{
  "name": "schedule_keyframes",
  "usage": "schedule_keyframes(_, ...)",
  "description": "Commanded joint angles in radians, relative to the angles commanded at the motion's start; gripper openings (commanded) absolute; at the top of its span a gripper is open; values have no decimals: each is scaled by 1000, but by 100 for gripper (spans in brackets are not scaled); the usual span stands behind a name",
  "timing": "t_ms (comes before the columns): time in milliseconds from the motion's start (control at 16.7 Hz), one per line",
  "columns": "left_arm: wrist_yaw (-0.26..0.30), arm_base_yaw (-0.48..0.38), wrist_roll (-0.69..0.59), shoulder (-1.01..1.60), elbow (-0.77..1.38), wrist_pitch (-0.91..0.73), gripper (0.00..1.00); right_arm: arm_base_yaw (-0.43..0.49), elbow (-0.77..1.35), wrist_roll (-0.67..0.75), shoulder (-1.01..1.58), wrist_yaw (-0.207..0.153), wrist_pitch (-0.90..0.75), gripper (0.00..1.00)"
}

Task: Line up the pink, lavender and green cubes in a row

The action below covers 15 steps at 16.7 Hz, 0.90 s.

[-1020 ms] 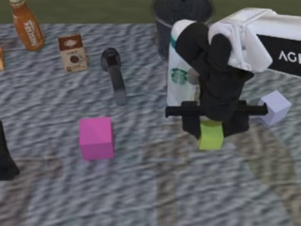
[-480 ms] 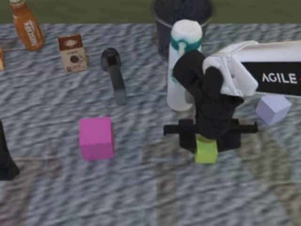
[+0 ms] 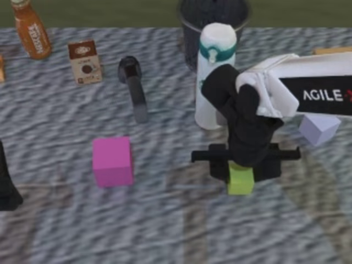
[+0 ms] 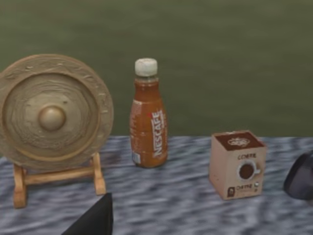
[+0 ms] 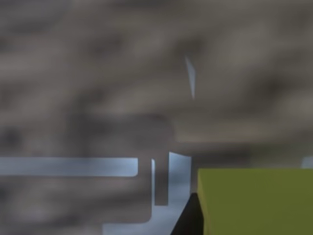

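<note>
Right hand (image 3: 240,171) grips the small lime-green matte cube (image 3: 240,181), its upper part hidden beneath the black wrist.

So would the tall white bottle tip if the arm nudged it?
Probably: the white bottle is tall and narrow and stands upright, so a push near its top would likely topple it. Once down, its round body would probably roll. The right gripper works just beside it.

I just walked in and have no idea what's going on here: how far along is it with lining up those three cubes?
Early days, it seems. The pink cube sits alone on the table's left half. The right hand is over the green cube, apparently gripping it, some way right of the pink one. The lavender cube lies far right, out of line. The left hand is parked at the left edge.
</note>
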Motion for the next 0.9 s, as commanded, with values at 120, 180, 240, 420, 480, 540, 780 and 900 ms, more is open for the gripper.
schedule_keyframes(120,0,0,0,0,0,0,100,0,0,0,0,0,0,38)
schedule_keyframes(180,0,0,0,0,0,0,100,0,0,0,0,0,0,45)
schedule_keyframes(240,0,0,0,0,0,0,100,0,0,0,0,0,0,53)
schedule_keyframes(420,0,0,0,0,0,0,100,0,0,0,0,0,0,75)
schedule_keyframes(480,0,0,0,0,0,0,100,0,0,0,0,0,0,83)
schedule_keyframes(540,0,0,0,0,0,0,100,0,0,0,0,0,0,90)
schedule_keyframes(780,0,0,0,0,0,0,100,0,0,0,0,0,0,100)
schedule_keyframes(900,0,0,0,0,0,0,100,0,0,0,0,0,0,100)
